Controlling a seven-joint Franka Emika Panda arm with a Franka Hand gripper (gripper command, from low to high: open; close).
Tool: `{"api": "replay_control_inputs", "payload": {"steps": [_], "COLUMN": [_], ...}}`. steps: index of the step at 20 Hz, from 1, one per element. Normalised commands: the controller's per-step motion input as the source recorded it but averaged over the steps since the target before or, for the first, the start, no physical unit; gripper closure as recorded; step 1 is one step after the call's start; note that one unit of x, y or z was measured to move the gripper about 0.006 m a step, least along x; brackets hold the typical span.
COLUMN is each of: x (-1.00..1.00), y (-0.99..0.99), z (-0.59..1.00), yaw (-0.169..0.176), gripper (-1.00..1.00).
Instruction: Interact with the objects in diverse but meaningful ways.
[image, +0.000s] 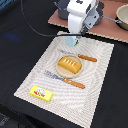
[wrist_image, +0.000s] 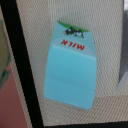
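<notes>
Nearest, lower left of the exterior frame: yellow packet (image: 41, 93) flat on the placemat (image: 30, 75), well apart from everything else. Frame centre: knife (image: 67, 81) and fork (image: 80, 56) flank the bread loaf (image: 69, 65) on its plate (image: 58, 69), laid like a table setting. Upper centre: gripper (image: 76, 41) hangs over the milk carton (image: 76, 42) at the mat's far edge. Wrist view shows the carton (wrist_image: 70, 70) standing upright, directly beneath the camera — looks lined up for a top-down grasp. Can't tell the fingers' opening, but they hold nothing. Farthest, upper right: beige bowl (image: 123, 17) on the brown board (image: 107, 27).
</notes>
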Motion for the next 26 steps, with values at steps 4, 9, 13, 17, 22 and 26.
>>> {"api": "replay_control_inputs", "payload": {"steps": [4,9,13,17,22,26], "x": [-0.36,-0.35,-0.28,-0.23,-0.24,-0.11], "y": [0.12,0.07,0.1,0.08,0.19,0.11], "z": [-0.27,-0.27,-0.23,-0.24,-0.28,-0.24], "yaw": [-0.067,-0.078,-0.066,-0.044,-0.027,-0.007], "gripper": [-1.0,-1.0,-1.0,-1.0,-1.0,-1.0]}}
